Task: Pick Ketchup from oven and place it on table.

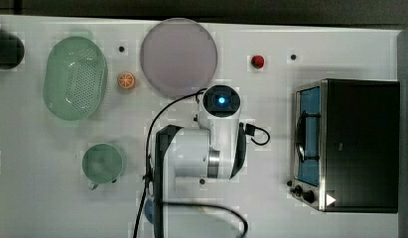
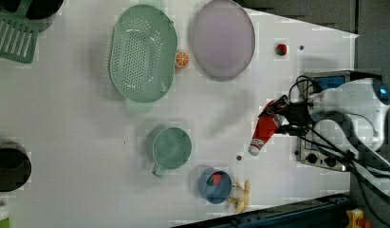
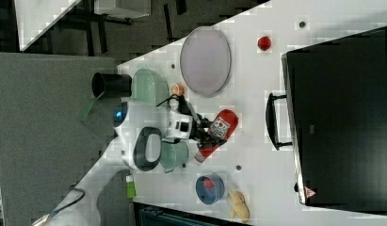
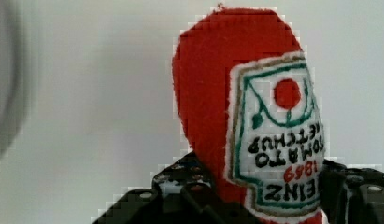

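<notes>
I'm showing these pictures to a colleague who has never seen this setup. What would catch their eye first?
First the red ketchup bottle, clamped in the gripper and hanging tilted over the white table, just off the front of the black oven. Next, the big green colander and the round grey plate beside it, with an orange slice between them.

The ketchup (image 4: 236, 107) has a fuzzy, matt red surface with a stitched-looking white label, the table (image 1: 271, 208) is smooth matt white, the oven (image 1: 363, 144) has a matt black casing with a silvery metal front frame, and the colander (image 2: 143, 52) looks like smooth green plastic.
</notes>
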